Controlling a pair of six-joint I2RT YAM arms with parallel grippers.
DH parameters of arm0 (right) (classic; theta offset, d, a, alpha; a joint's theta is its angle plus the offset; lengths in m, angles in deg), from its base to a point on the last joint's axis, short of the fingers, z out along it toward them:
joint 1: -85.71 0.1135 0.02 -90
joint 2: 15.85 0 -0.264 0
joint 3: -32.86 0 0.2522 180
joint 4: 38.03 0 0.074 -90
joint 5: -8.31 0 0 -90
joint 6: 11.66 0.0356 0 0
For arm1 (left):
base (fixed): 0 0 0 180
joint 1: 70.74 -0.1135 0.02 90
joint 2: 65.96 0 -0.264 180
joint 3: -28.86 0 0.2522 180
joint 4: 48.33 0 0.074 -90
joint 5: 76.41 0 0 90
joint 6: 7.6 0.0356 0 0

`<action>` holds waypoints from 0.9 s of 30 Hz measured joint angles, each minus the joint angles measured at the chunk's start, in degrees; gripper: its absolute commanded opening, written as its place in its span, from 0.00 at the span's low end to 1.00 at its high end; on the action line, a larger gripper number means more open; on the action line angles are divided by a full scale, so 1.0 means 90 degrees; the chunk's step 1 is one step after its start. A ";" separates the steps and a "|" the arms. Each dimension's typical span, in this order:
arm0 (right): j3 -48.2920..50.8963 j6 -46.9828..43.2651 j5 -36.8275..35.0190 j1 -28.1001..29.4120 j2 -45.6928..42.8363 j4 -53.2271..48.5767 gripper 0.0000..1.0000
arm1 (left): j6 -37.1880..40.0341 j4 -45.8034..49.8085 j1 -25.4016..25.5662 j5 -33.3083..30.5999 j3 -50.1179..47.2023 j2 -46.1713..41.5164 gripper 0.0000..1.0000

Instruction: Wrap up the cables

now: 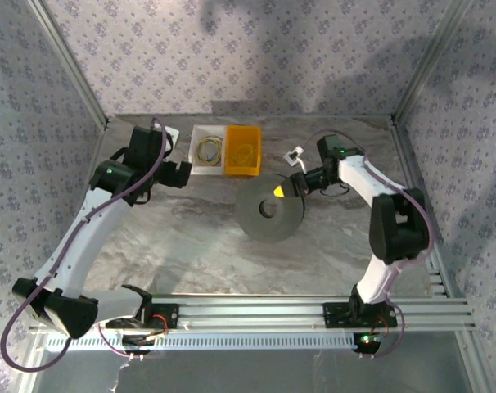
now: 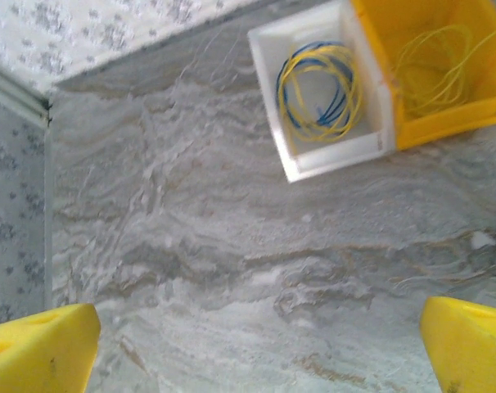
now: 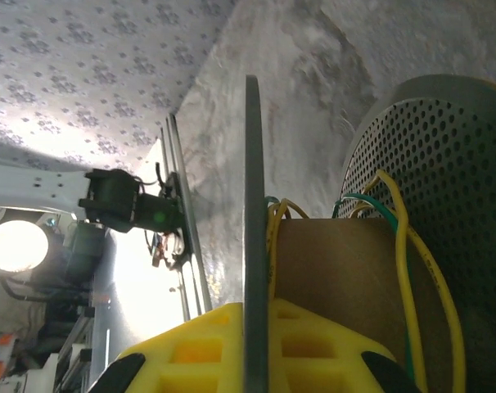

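Top view: the left gripper (image 1: 178, 173) hovers over the marbled table (image 1: 191, 246) near its far left corner, just beside a white bin (image 1: 207, 170) standing at the far edge. A small coiled cable (image 1: 208, 149) lies inside that bin. A yellow bin (image 1: 242, 173) touches the white bin's right side and holds a thin yellow cable (image 1: 244, 152). Over the middle of the table hangs a dark grey spool (image 1: 268, 225). The right gripper (image 1: 293, 187) holds the spool's far right rim.

Left wrist view: the left gripper's two yellow fingertips (image 2: 39, 352) sit at the bottom corners, spread wide apart with bare table between them. Further off, the coiled cable in the white bin shows blue and yellow strands. The pale yellow cable lies loosely looped in the yellow bin.

Right wrist view: the spool is seen close up and edge-on, with a thin flange (image 3: 252, 205), a cardboard core (image 3: 338, 278) and a perforated flange (image 3: 444, 180). Yellow and green wires (image 3: 395, 237) run over the core. A yellow finger (image 3: 313, 344) lies against the thin flange. The jaws are closed on the flange.
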 measured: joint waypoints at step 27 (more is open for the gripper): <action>-0.0670 0.2055 -0.1979 0.0709 0.1360 0.1430 0.48 | -0.0719 -0.0862 -0.0605 0.0017 -0.1622 -0.0461 1.00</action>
